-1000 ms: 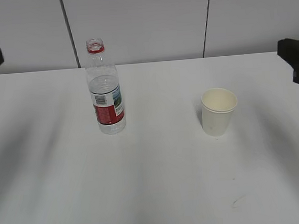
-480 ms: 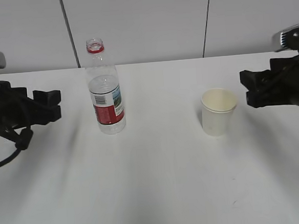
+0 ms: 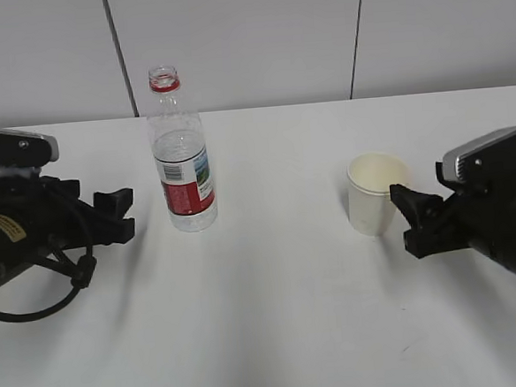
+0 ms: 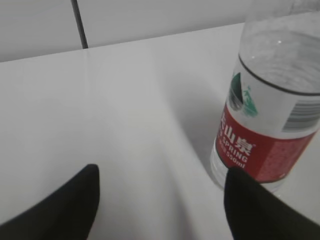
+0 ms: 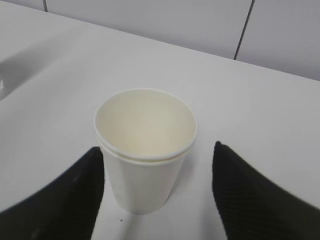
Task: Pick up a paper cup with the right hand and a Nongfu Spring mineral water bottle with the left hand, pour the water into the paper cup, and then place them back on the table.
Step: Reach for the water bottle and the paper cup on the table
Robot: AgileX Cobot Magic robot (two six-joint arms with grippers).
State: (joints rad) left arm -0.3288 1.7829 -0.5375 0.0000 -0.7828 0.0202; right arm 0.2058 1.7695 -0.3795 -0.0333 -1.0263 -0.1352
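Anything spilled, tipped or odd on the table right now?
Nothing spilled or tipped. The bottle stands upright, uncapped, part full. The cup is upright and looks empty; its rim seems doubled in the right wrist view, maybe two nested cups. One small dark scuff marks the table. Both grippers, left and right, are open, touching nothing.

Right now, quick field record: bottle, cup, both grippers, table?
bottle: Nongfu Spring bottle, upright, uncapped, partly filled
cup: paper cup, upright, empty
left gripper: left gripper, open, beside the bottle, not touching
right gripper: right gripper, open, fingers flanking the cup in the wrist view, no contact seen
table: white table, both items resting on it
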